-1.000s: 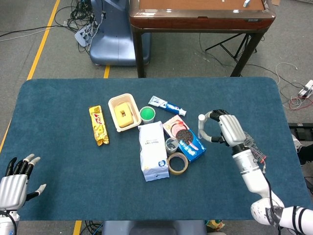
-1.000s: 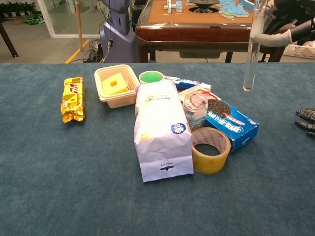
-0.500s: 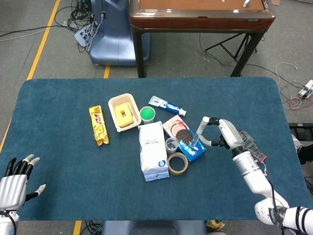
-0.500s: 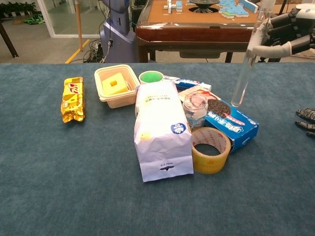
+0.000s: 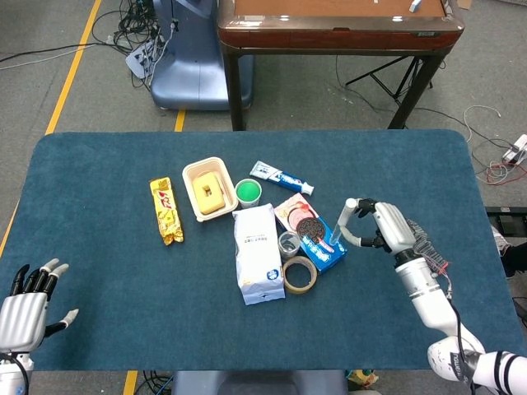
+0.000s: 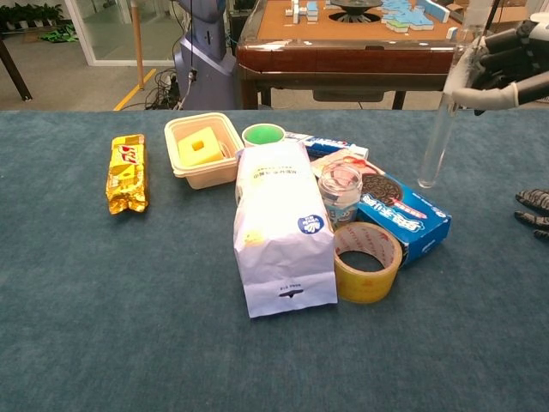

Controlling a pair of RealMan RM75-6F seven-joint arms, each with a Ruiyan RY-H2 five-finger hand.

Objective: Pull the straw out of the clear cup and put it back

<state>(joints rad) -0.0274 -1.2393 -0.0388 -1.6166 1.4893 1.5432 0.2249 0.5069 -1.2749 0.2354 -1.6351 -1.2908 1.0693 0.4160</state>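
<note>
The clear cup (image 5: 289, 243) (image 6: 340, 193) stands in the middle of the clutter, between the white bag and the blue cookie box. Its inside shows no straw. My right hand (image 5: 384, 227) (image 6: 506, 63) pinches the upper end of the clear straw (image 6: 438, 133) (image 5: 340, 230). The straw hangs tilted, and its lower tip is in the air to the right of the cup, over the right end of the cookie box. My left hand (image 5: 29, 306) lies at the near left table edge, fingers spread and holding nothing.
Around the cup are a white paper bag (image 6: 280, 225), a yellow tape roll (image 6: 367, 261), a blue cookie box (image 6: 403, 215), a green cup (image 6: 263, 135), a cream container (image 6: 202, 148), a toothpaste tube (image 5: 282, 177) and a yellow snack bar (image 6: 127, 172).
My right hand has come down with the straw, first left toward the cup, then back a little to the right. The straw has gone from upright to tilted. The left hand has not moved.
</note>
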